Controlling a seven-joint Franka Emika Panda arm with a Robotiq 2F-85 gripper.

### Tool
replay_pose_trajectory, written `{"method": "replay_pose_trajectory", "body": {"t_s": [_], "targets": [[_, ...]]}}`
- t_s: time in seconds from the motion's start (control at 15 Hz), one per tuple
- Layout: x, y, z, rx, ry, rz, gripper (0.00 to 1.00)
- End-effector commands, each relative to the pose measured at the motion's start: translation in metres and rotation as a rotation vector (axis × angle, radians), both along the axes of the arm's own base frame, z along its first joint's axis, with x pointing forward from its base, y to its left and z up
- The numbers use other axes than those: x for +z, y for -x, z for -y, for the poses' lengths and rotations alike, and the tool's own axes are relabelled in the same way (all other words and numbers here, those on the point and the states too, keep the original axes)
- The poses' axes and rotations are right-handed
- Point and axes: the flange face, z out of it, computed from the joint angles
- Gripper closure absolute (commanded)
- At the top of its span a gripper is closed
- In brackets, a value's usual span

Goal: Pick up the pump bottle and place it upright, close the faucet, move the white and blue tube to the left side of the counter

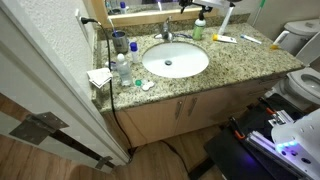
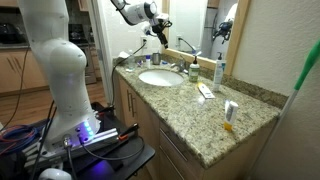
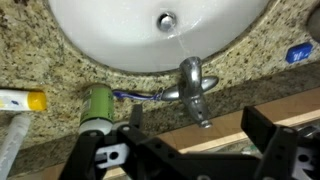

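One gripper point(image 2: 160, 31) hangs in the upper middle of an exterior view, above the back edge of the counter point(image 2: 215, 128). In the wrist view its dark fingers point(image 3: 262, 135) come in from the bottom edge, with the jaws spread wide and nothing held between them. Just above them in that view is the faucet point(image 3: 190, 85), its chrome spout reaching toward the white sink point(image 3: 110, 30) that fills the top of the frame. The pump bottle point(image 3: 97, 106) sits just left of the faucet, seen from overhead. In both exterior views it stands upright at the back of the counter, apart from the gripper, right of the faucet point(image 1: 168, 34) in the top-down picture. The white and yellow tube point(image 2: 205, 91) lies flat on the granite a little lower in the frame than the pump bottle point(image 2: 219, 70). Lower right of it, a short white-and-orange tube point(image 2: 230, 113) stands on end. At the left of the top-down picture, a clear water bottle point(image 1: 122, 70) and a dark cup point(image 1: 120, 42) stand beside the sink point(image 1: 192, 58).
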Motion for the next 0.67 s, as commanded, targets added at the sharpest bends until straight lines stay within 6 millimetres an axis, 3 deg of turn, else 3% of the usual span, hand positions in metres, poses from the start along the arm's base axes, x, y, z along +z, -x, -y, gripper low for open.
{"method": "replay_pose_trajectory", "body": {"t_s": [0.0, 0.13, 0.27, 0.33, 0.47, 0.6], "targets": [[0.01, -0.043, -0.012, 0.106, -0.119, -0.106, 0.0], [0.026, -0.061, -0.003, 0.083, -0.136, -0.173, 0.0], [0.038, -0.091, -0.001, -0.058, -0.077, -0.113, 0.0], [0.034, -0.06, 0.001, 0.017, -0.1, -0.127, 0.0], [0.042, -0.079, 0.004, -0.04, -0.088, -0.1, 0.0], [0.028, -0.082, 0.002, -0.011, -0.09, -0.149, 0.0]]}}
